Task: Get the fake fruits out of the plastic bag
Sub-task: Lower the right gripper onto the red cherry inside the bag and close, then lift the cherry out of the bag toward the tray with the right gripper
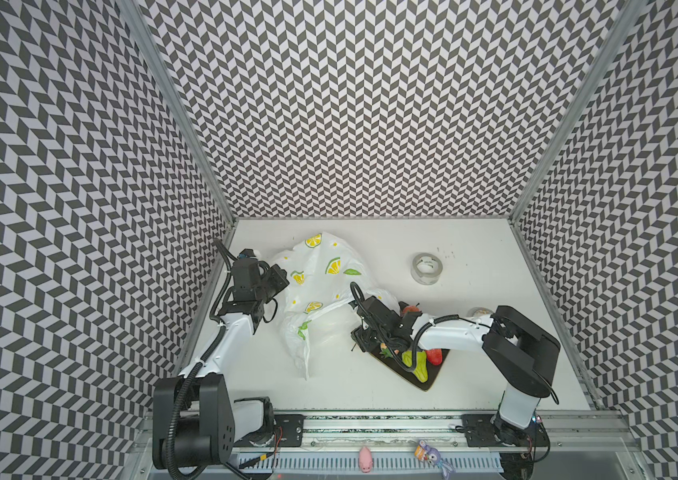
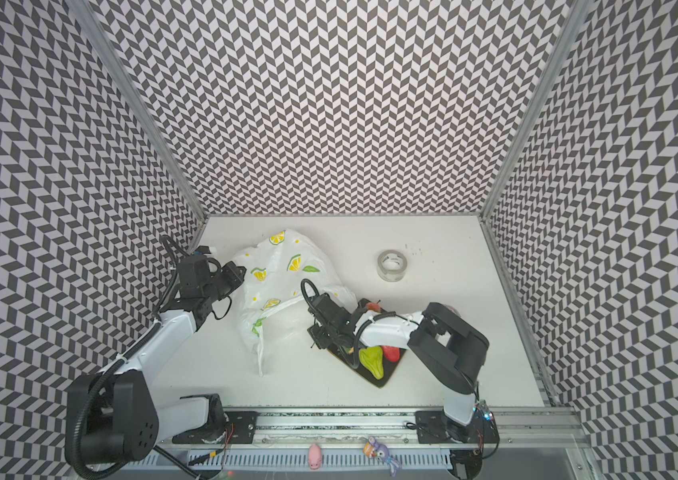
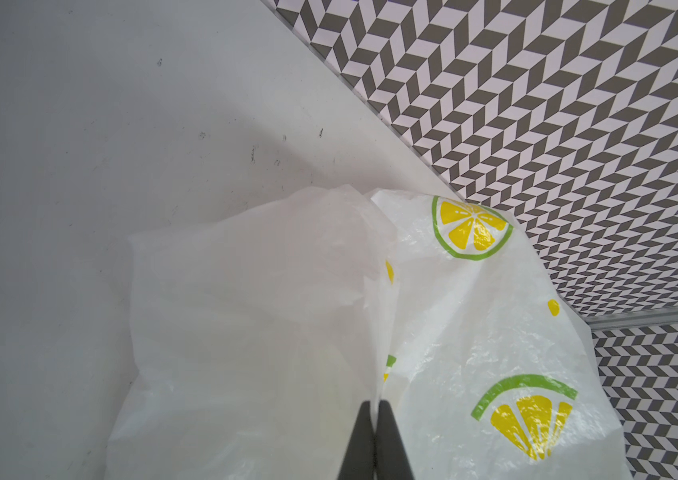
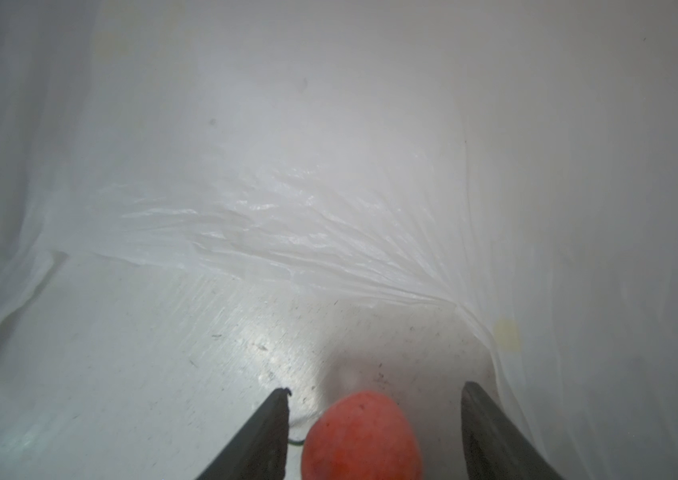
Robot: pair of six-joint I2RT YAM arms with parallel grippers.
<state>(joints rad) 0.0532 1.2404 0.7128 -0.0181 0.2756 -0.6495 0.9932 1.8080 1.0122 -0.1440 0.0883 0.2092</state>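
Your right claw [image 4: 374,395] stands part open around a red fruit [image 4: 362,436] — there's a gap on both sides and neither finger touches it. The film of the plastic bag [image 1: 320,282] fills the wrist view ahead of the claw and runs close along one side, so there's little room there.

Your left claw [image 3: 375,409] is pinched tight on a fold of the bag, holding that edge raised near the left wall, not far from the back corner. From there the bag slopes down toward the right claw, and one handle trails toward the front of the desk [image 1: 362,395].

Just beside the right claw, partly under its arm, is a dark tray [image 1: 428,384]. In it are a green pear [image 1: 420,368] with a strawberry [image 1: 435,356] just beside it, and a second strawberry [image 1: 410,309] at the far end.

The desk is open in front of the bag and at back right, where a tape roll [image 1: 426,268] lies well apart from the bag. A pink pig [image 1: 365,459] and a purple toy [image 1: 432,453] sit on the front rail, off the desk.
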